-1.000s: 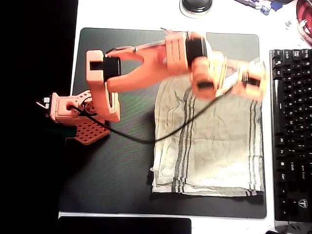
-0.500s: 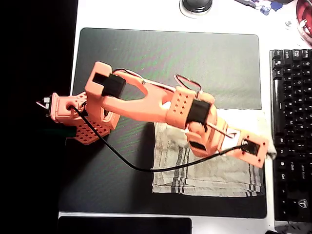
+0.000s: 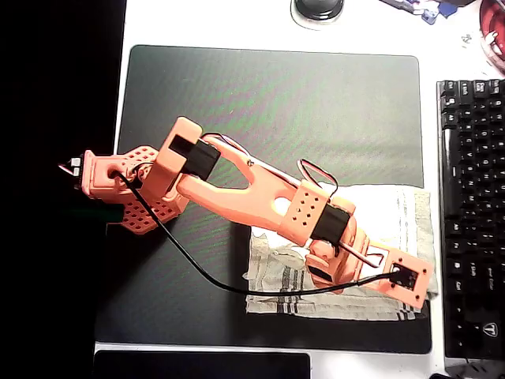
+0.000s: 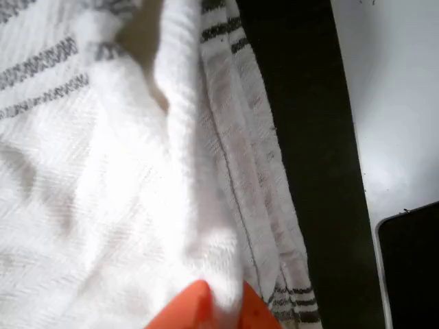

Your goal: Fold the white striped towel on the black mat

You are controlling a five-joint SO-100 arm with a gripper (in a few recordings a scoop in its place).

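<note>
In the overhead view the white striped towel (image 3: pixel 390 209) lies on the right part of the black mat (image 3: pixel 276 103), its far part doubled over toward the near edge. The orange arm reaches across it, and my gripper (image 3: pixel 398 283) sits low over the towel's near right corner. In the wrist view my gripper (image 4: pixel 212 308) is shut, with a bunched white fold of the towel (image 4: pixel 103 171) pinched between the orange fingertips (image 4: pixel 188 308). The striped hem lies beside that fold, with a strip of the mat (image 4: pixel 309 137) past it.
A black keyboard (image 3: pixel 473 213) runs along the mat's right side, close to the towel. A flat black object (image 3: pixel 201 365) lies at the table's near edge. A round dark object (image 3: pixel 318 8) sits beyond the mat. The arm's base (image 3: pixel 118 185) stands at the mat's left edge.
The arm has swung from the towel's far edge to its near edge, dragging the far edge along. The towel now covers about half its earlier depth.
</note>
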